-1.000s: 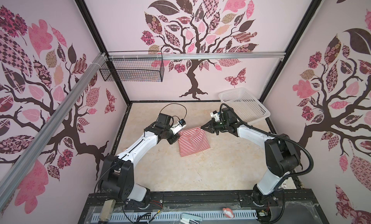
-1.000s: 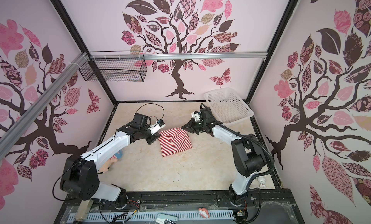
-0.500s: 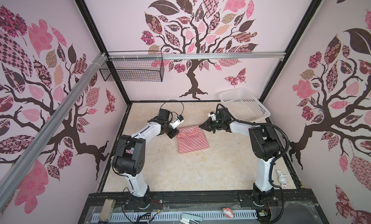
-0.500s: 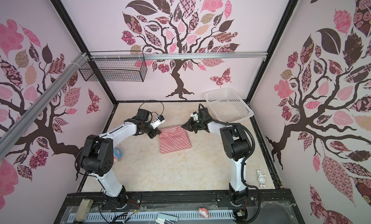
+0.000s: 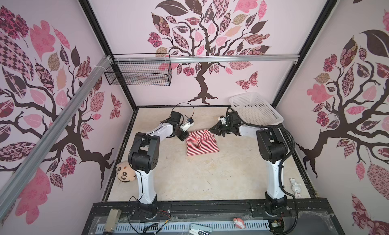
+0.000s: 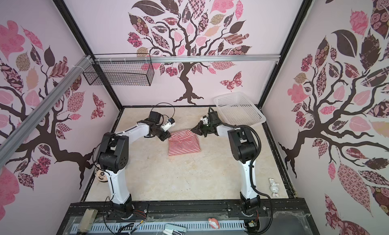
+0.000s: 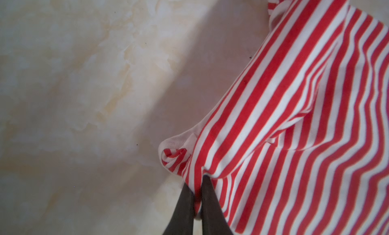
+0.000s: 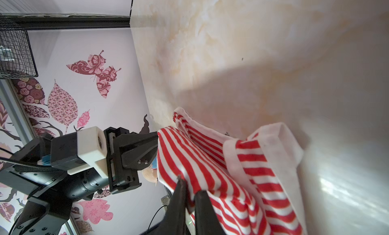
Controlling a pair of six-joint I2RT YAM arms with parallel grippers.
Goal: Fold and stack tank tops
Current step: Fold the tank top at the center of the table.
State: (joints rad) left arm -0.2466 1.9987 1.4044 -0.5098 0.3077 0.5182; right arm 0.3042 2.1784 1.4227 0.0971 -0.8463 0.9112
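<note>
Toward the back of the table, between the two arms, the tank top lies as a folded, roughly rectangular packet. Its near edge is flat and straight, its far edge rumpled. At the far left corner sits the left gripper, at the far right corner the right gripper. Wrist views: on each side the fingers are nearly pressed together, with a thin fold of striped cloth pinched between them.

Risks, my read:
- Thin knit clings. If the jaws part only a little as the arms pull away, cloth drags along with a finger and the fold opens.
- The far edge is bunched and white trim loops stick out at both corners. Let go like that and a lump stays, so anything stacked on top sits crooked.
- Uneven release: one side frees, the other tugs, and the packet skews. The smooth tabletop gives little friction to hold it.
- The right arm is near the white perforated basket; a wide retreat could nudge it.

Materials: the top is soft, limp fabric in red and white stripes with white binding at the openings. It drapes in waves and holds no sharp crease. Table is hard, glossy, beige marble-look. Fingers are dark, tapered, rigid. Can't tell whether the packet holds more than one top.
</note>
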